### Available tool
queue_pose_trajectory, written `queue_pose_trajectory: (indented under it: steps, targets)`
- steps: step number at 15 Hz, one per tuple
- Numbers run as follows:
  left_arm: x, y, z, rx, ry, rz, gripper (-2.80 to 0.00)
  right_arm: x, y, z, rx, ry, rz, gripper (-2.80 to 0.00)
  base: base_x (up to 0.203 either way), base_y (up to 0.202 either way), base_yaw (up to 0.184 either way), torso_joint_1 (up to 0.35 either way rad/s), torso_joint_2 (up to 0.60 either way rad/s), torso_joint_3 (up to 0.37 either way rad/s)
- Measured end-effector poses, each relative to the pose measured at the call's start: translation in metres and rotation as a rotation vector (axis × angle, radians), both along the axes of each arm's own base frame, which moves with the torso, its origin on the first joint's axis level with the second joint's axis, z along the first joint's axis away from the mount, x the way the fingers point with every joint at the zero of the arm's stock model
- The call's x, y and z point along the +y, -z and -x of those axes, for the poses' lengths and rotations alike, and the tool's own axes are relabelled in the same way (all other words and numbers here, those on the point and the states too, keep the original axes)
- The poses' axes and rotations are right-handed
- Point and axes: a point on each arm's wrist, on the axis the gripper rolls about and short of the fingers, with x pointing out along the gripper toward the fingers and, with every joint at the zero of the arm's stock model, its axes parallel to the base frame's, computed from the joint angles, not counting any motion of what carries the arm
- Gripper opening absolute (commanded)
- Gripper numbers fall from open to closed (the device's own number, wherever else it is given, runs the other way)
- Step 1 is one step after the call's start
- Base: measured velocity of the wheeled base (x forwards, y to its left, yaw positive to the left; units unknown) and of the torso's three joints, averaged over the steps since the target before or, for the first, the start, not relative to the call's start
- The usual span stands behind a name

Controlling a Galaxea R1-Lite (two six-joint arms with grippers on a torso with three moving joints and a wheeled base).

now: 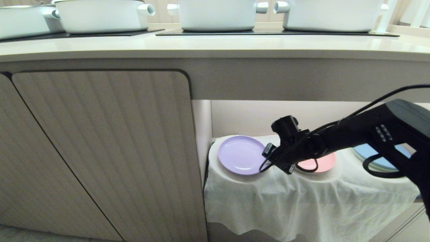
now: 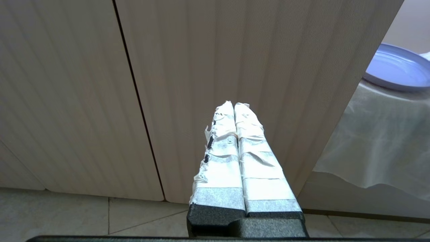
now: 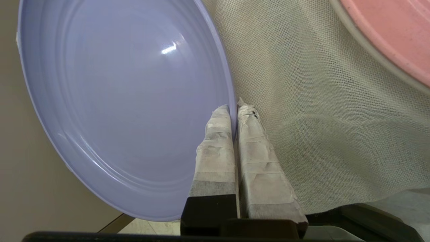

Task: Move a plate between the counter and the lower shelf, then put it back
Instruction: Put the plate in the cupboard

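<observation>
Lilac plate [image 1: 240, 154] on cloth-draped lower shelf [image 1: 302, 191]

A kitchen: white pots [image 1: 100, 15] on cooktop counter [image 1: 215, 45], ribbed cabinet doors [image 1: 100, 151].

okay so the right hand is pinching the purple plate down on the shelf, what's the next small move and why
Probably open the fingers and let go of the plate, leaving it on the white cloth. The right hand is shut on its rim, one finger on each side, the plate rests on its hump of the lower shelf, and the pink plate sits close beside it.
</observation>
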Motion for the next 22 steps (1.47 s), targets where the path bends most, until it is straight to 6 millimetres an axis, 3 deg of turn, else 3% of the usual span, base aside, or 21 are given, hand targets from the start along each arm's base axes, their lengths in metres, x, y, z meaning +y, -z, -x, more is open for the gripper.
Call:
queue_pose_trajectory:
  steps: [6, 7, 22]
  targets:
    - [0.000, 0.000, 0.000, 0.000, 0.000, 0.000, -2.80, 0.001, 0.001, 0.000, 0.002, -0.001, 0.001, -2.80, 0.000, 0.000, 0.000, 0.000, 0.00, 0.000]
    - [0.000, 0.000, 0.000, 0.000, 0.000, 0.000, -2.80, 0.001, 0.001, 0.000, 0.002, -0.002, 0.001, 0.00, 0.000, 0.000, 0.000, 0.000, 0.00, 0.000]
    - [0.000, 0.000, 0.000, 0.000, 0.000, 0.000, -2.80, 0.008, -0.001, 0.014, 0.066, -0.036, 0.033, 0.00, 0.000, 0.000, 0.000, 0.000, 0.00, 0.000]
